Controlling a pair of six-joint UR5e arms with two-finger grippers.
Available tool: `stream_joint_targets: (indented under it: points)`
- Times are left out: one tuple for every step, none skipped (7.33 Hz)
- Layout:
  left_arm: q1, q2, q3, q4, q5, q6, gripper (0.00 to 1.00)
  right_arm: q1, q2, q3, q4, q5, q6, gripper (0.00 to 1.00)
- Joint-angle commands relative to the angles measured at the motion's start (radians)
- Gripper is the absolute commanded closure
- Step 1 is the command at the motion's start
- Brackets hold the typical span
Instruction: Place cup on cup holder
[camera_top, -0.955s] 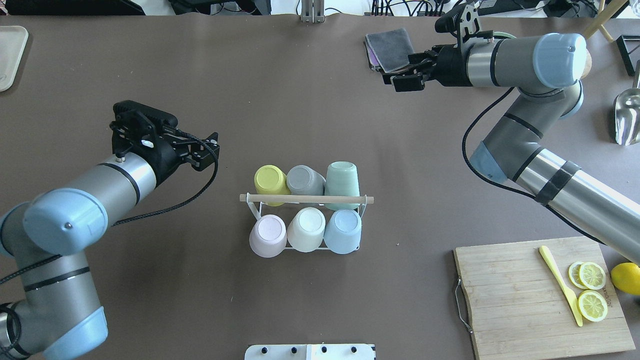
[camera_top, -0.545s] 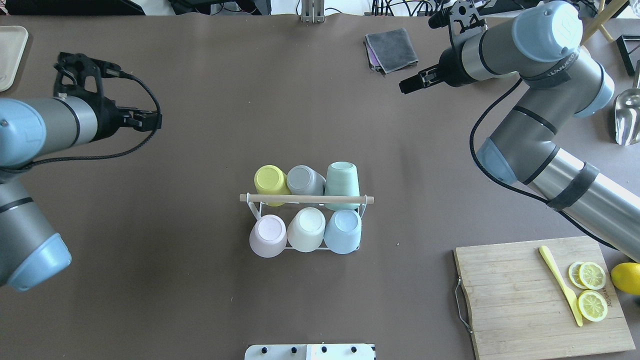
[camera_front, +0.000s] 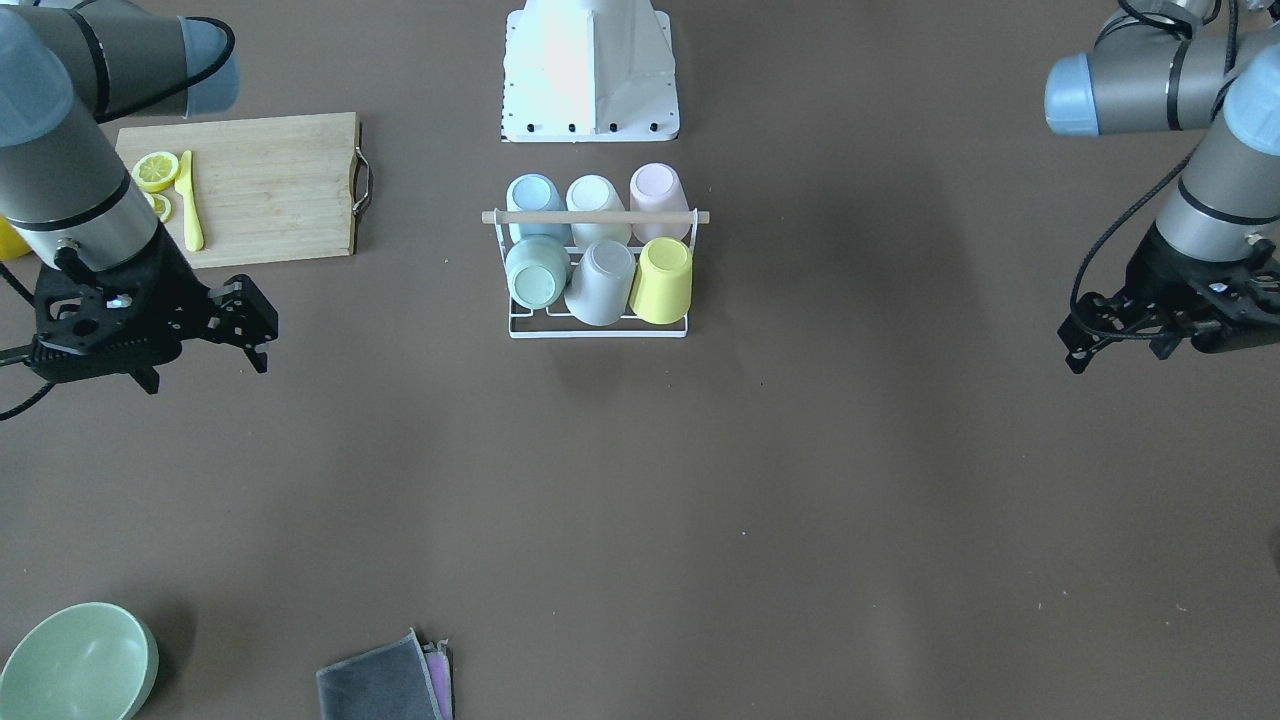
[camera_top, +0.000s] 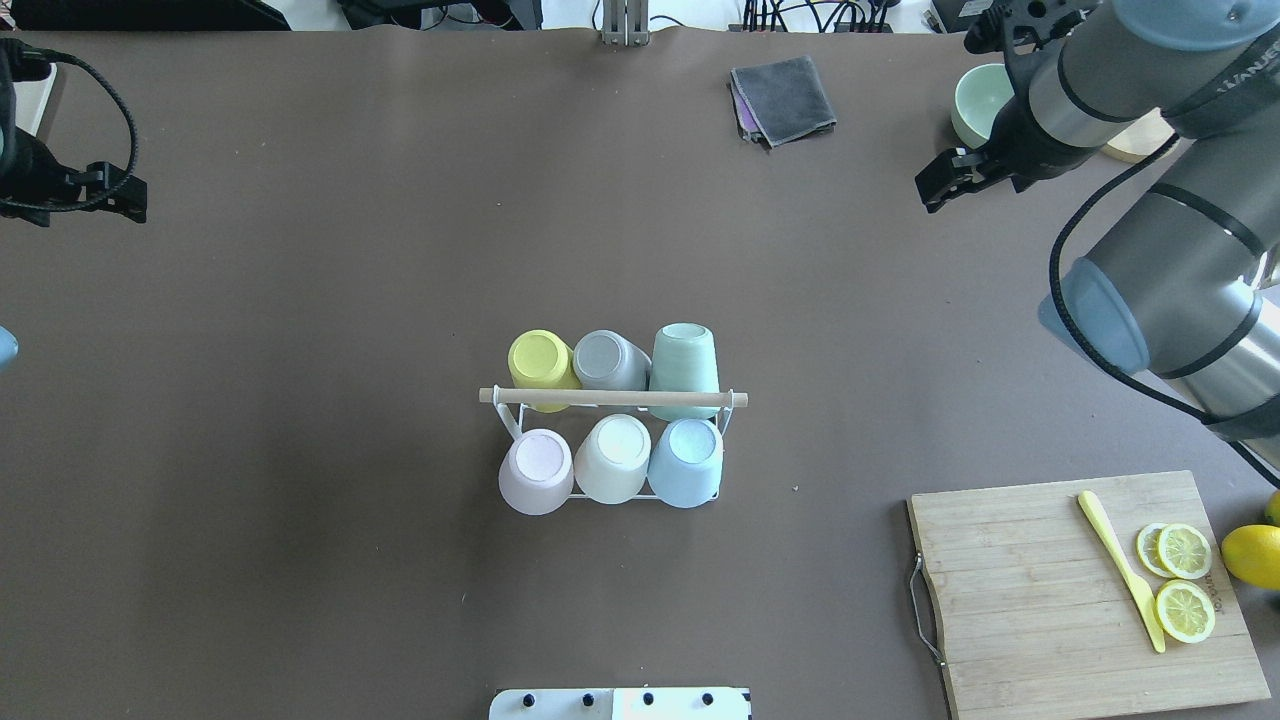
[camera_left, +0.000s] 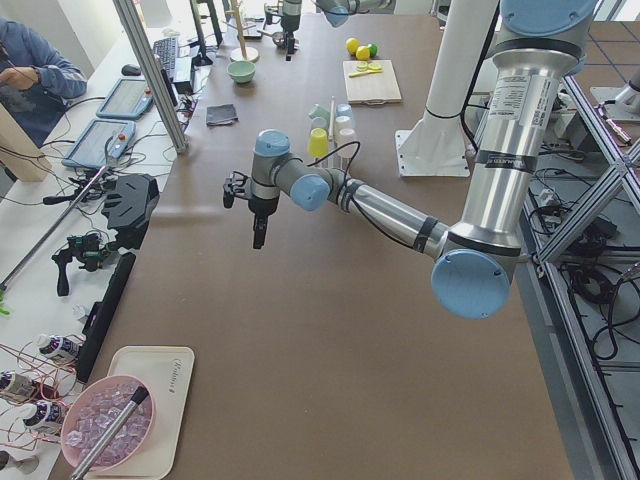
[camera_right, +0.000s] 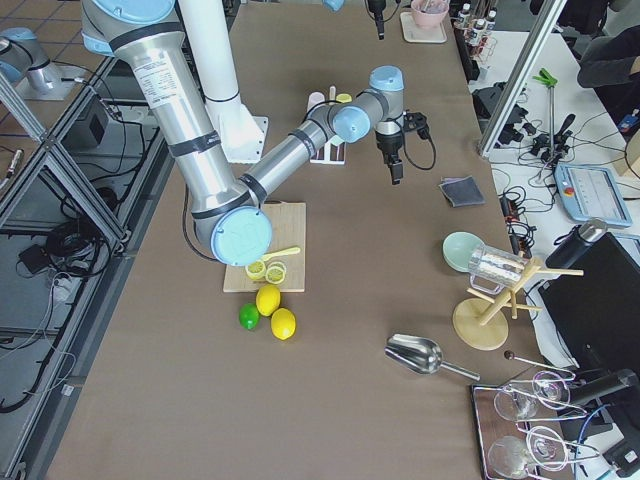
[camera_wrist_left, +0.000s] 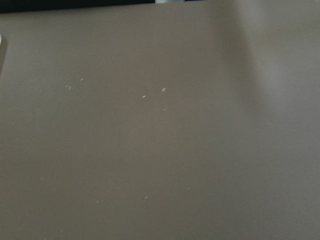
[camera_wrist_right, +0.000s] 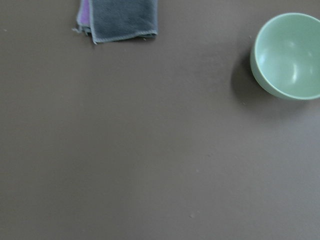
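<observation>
The white wire cup holder (camera_top: 508, 420) with a wooden rod (camera_top: 612, 398) stands mid-table, also in the front-facing view (camera_front: 598, 330). Several cups sit upside down on it: yellow (camera_top: 541, 357), grey (camera_top: 608, 361) and mint (camera_top: 685, 357) behind, pink (camera_top: 537, 470), cream (camera_top: 613, 458) and light blue (camera_top: 687, 461) in front. My left gripper (camera_top: 135, 197) (camera_front: 1072, 350) is open and empty at the far left edge. My right gripper (camera_top: 930, 192) (camera_front: 262, 335) is open and empty at the far right. The left wrist view shows only bare table, the right one a folded grey cloth and a pale green bowl.
A folded grey cloth (camera_top: 783, 97) and a pale green bowl (camera_top: 972, 100) lie at the back right. A wooden cutting board (camera_top: 1040, 600) with a yellow knife (camera_top: 1120, 570) and lemon slices (camera_top: 1184, 580) is at the front right, a lemon (camera_top: 1252, 556) beside it.
Both arms have swung outward from the middle: the left gripper to the far left edge, the right gripper further right, uncovering the green bowl. Holder and cups have not moved.
</observation>
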Motion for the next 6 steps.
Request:
stream_joint_targets:
  points:
    - [-0.119, -0.001, 0.118, 0.078, -0.108, 0.168, 0.01, 0.081, -0.148, 0.007, -0.064, 0.002, -0.244, 0.0]
    - [-0.161, -0.001, 0.173, 0.104, -0.119, 0.292, 0.01, 0.124, -0.204, -0.009, -0.066, 0.007, -0.365, 0.0]
    - [-0.23, -0.009, 0.25, 0.104, -0.16, 0.386, 0.01, 0.205, -0.229, -0.057, -0.065, 0.078, -0.412, 0.0]
    - [-0.282, -0.007, 0.282, 0.127, -0.176, 0.469, 0.01, 0.273, -0.264, -0.097, -0.059, 0.141, -0.494, 0.0]
    - [-0.354, 0.003, 0.319, 0.147, -0.179, 0.599, 0.01, 0.337, -0.281, -0.136, -0.06, 0.154, -0.527, 0.0]
    - [-0.438, 0.009, 0.362, 0.148, -0.197, 0.693, 0.01, 0.385, -0.311, -0.172, -0.057, 0.197, -0.53, 0.0]
